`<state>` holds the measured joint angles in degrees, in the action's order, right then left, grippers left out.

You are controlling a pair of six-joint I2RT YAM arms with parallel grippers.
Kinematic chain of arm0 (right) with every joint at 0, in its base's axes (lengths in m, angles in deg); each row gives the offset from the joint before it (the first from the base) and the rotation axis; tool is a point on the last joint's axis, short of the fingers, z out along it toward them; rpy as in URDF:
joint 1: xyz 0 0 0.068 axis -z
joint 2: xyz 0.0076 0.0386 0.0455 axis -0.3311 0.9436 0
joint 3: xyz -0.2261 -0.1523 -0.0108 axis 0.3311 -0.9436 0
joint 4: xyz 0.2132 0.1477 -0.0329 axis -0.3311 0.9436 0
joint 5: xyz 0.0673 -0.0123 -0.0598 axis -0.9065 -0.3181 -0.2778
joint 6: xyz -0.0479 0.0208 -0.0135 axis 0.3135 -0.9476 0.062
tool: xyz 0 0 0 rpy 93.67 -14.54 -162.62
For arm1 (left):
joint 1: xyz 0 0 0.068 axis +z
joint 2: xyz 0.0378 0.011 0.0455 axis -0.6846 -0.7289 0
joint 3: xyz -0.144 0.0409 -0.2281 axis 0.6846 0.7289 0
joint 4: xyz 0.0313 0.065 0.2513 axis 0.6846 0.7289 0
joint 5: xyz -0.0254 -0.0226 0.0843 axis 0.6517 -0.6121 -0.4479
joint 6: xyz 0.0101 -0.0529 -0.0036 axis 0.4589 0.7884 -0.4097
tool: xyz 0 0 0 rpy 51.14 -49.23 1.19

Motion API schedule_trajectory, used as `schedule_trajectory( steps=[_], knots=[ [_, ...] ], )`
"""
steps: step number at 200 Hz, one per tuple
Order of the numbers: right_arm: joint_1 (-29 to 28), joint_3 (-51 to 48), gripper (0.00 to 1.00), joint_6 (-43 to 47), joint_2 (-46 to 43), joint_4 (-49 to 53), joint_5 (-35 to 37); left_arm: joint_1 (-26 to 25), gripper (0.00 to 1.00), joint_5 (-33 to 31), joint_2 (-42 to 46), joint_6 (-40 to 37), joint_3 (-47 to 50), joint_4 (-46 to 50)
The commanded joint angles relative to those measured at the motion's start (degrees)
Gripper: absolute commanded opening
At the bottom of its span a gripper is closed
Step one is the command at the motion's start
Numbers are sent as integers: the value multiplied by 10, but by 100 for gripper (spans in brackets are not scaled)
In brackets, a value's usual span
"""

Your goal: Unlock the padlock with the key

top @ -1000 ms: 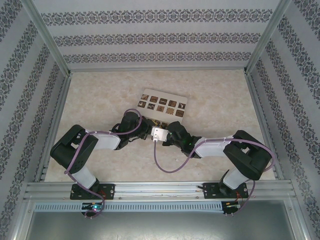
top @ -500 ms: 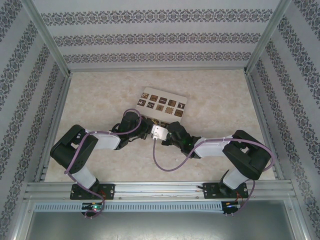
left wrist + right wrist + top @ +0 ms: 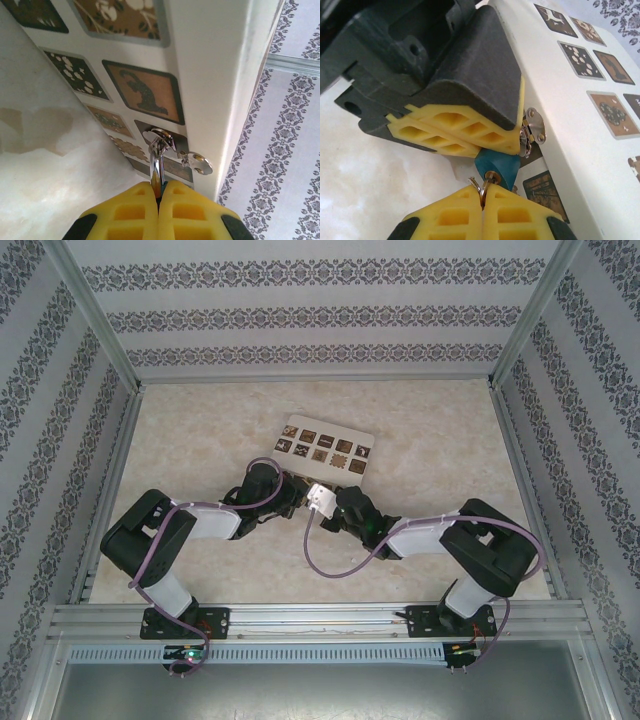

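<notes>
- Left fingers [image 3: 131, 212] are pressed together, pinching the silver shackle of the padlock [image 3: 496, 168], which hangs from the hasp [image 3: 198, 163] on the cream box [image 3: 212, 75].
- Right fingers [image 3: 451, 218] pinch the key [image 3: 481, 188], directly under the padlock's teal body.

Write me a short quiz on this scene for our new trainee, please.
1. True or false: the right gripper is shut on the key at the base of the padlock.
2. Where does the left gripper pinch the padlock? A. on its silver shackle. B. on its body. C. nowhere; it is open.
3. Fill in: the padlock's body is ___ in colour.
Key: 1 true; 2 A; 3 blue-teal.
</notes>
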<state>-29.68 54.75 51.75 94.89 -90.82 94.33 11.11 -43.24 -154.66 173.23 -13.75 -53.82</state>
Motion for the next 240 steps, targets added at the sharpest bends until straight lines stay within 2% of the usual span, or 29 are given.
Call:
schedule_trajectory(
  steps=[1, 41, 113, 145, 182, 240],
  knots=[
    [-13, -12, 0, -50, 25, -85, 24, -19, 4, 18, -6, 2, -3, -40],
    [-22, -29, 0, -93, 51, -132, 39, -19, 5, 16, -17, -10, -4, -34],
    [-29, -65, 0, -154, 64, -165, 53, -9, 31, -16, -12, -36, 20, -35],
    [-29, -80, 0, -175, 59, -180, 52, 2, 39, -35, 25, -58, 30, -14],
    [-26, -105, 0, -233, 39, -205, 45, 6, 43, -65, 105, -129, 23, 61],
    [1, -170, 0, -367, 5, -275, -20, 8, 48, -141, 248, -305, -23, 246]
  ],
)
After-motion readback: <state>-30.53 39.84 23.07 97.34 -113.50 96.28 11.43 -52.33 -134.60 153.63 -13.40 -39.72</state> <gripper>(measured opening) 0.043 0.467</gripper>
